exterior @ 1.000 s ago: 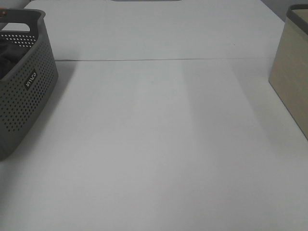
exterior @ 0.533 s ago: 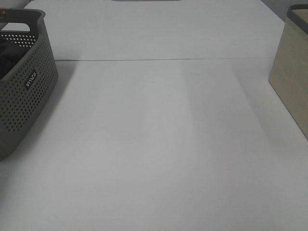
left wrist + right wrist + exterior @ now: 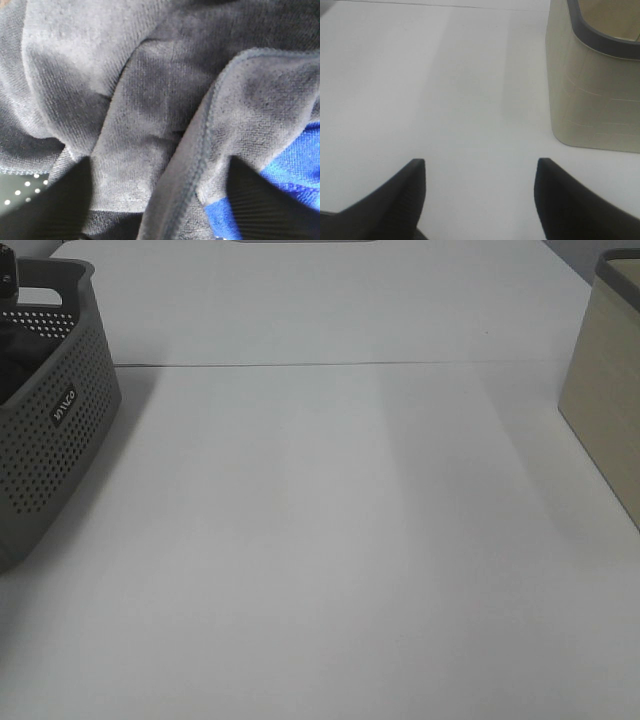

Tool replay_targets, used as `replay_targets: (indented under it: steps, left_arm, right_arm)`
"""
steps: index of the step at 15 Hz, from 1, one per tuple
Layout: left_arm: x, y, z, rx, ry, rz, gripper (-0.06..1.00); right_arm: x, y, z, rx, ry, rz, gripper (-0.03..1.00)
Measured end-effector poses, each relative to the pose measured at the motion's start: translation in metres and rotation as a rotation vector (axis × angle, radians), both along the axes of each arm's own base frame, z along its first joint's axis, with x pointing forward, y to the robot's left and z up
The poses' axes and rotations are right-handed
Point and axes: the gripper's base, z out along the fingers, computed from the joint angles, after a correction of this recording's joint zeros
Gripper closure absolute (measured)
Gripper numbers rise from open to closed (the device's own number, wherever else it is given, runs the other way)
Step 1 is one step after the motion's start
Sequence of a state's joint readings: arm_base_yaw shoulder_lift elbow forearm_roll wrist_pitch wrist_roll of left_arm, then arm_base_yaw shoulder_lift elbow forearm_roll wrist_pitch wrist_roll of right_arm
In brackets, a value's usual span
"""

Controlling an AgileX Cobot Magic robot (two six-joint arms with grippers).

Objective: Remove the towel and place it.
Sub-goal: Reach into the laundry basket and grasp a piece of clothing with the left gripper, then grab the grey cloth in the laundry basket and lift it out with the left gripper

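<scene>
At the left edge of the high view: dark grey perforated basket (image 3: 60, 440) on white table (image 3: 330, 520), cut off by the frame, pale lettering on its side wall. Inside that basket, shown close by the left wrist view: towel (image 3: 150, 100), charcoal-grey terry, crumpled in deep folds, one stitched hem running across the heap. Bright blue cloth (image 3: 295, 170) touching the towel and partly covered by its hemmed flap. Sliver of dotted basket wall visible under the grey folds. Left tool (image 3: 159, 162): closing, dark fingers (image 3: 50, 210) still apart and set down among the cloth, one loose fold of towel lying between them. At the right edge of the high view: beige bin (image 3: 610, 410) with dark rim, standing on the table, well apart from the basket. Right tool (image 3: 480, 162): released, fingers apart, hanging over the white table near the beige bin. Thin seam line across the table in the upper part of the high view.
</scene>
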State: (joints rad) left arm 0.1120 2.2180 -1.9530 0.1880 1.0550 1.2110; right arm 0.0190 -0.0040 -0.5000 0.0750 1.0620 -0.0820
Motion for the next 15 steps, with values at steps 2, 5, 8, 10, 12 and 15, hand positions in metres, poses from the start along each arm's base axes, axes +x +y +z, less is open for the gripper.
replay_targets:
  steps: [2,5,8,10,12,15]
  left_arm:
    - [0.0,0.0,0.0,-0.004,-0.003,0.012,0.57]
    - [0.0,0.0,0.0,-0.034,-0.019,0.086,0.74]
    - [0.0,-0.001,0.0,-0.046,-0.025,0.116,0.79]
    - [-0.001,0.0,0.003,-0.033,-0.024,0.115,0.94]
    - [-0.007,-0.004,0.02,-0.025,-0.034,0.117,0.94]
    - [-0.022,-0.033,0.07,-0.039,-0.121,0.106,0.94]
  right_arm:
    - [0.0,0.0,0.0,0.0,0.0,0.0,0.35]
    - [0.0,0.0,0.0,0.0,0.0,0.0,0.35]
    - [0.0,0.0,0.0,0.0,0.0,0.0,0.35]
    - [0.0,0.0,0.0,0.0,0.0,0.0,0.35]
    - [0.0,0.0,0.0,0.0,0.0,0.0,0.35]
    - [0.0,0.0,0.0,0.0,0.0,0.0,0.35]
